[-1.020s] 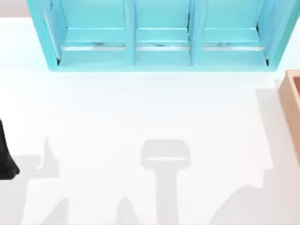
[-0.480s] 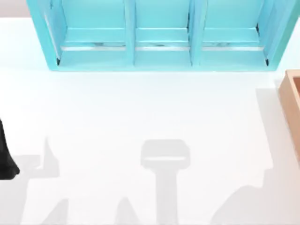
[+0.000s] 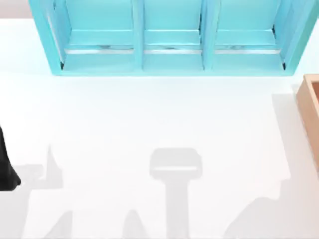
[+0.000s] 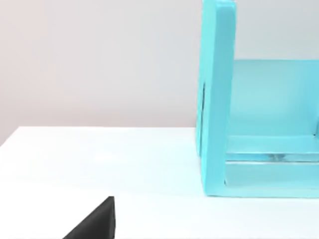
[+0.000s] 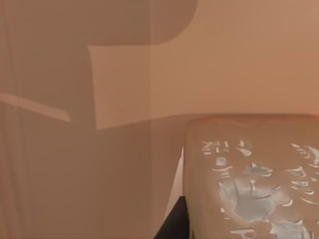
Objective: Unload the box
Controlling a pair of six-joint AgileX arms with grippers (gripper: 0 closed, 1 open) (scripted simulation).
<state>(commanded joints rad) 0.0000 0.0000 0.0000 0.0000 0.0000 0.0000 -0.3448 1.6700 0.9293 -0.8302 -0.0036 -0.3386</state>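
Note:
The box (image 3: 310, 114) is a peach-tan crate cut off at the table's right edge, level with the middle of the table. The right wrist view looks from close range at the box's inner walls (image 5: 99, 74). Against them lies a tan item with pale flecked print (image 5: 254, 179), and a small dark part of my right arm (image 5: 172, 226) shows beside it. My left arm (image 3: 5, 169) sits as a black shape at the table's left edge. A black wedge of my left arm's end (image 4: 94, 224) shows in the left wrist view above the white table.
A turquoise three-bay shelf (image 3: 169, 55) stands along the back of the table, and its side wall (image 4: 217, 99) is also in the left wrist view. The white table (image 3: 149, 114) between shelf, box and left arm carries only grey shadows.

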